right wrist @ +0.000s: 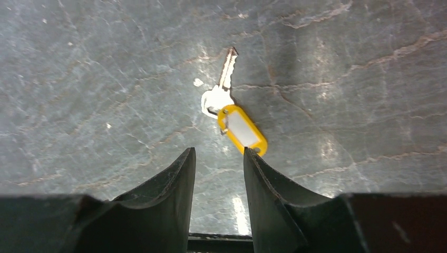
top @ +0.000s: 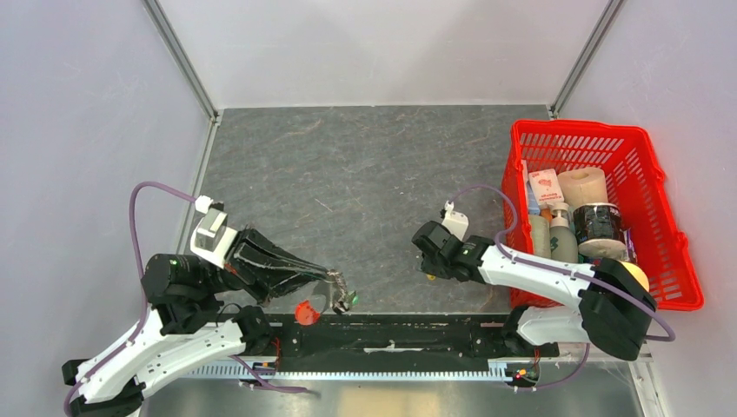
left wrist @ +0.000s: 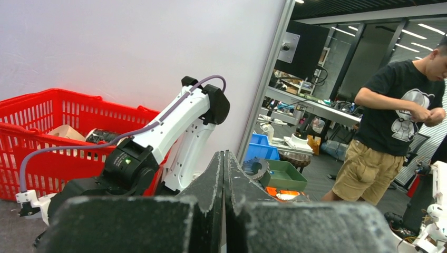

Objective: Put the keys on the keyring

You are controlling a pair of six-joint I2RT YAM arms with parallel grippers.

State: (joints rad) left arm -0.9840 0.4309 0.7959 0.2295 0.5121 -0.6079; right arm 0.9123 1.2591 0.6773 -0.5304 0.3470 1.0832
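One silver metal key point(right wrist: 217, 99) with a yellow plastic tag point(right wrist: 241, 129) lies flat on the grey mottled desk point(top: 365, 165). It is just ahead of the right gripper point(right wrist: 219, 158), whose jaws stand partly apart and hold nothing. The left gripper point(top: 334, 280) has its jaws pressed together on the one thin metal keyring point(top: 341, 291). One red oval fob point(top: 304, 311) and one small green tag point(top: 352, 300) show beside it near the desk's near edge.
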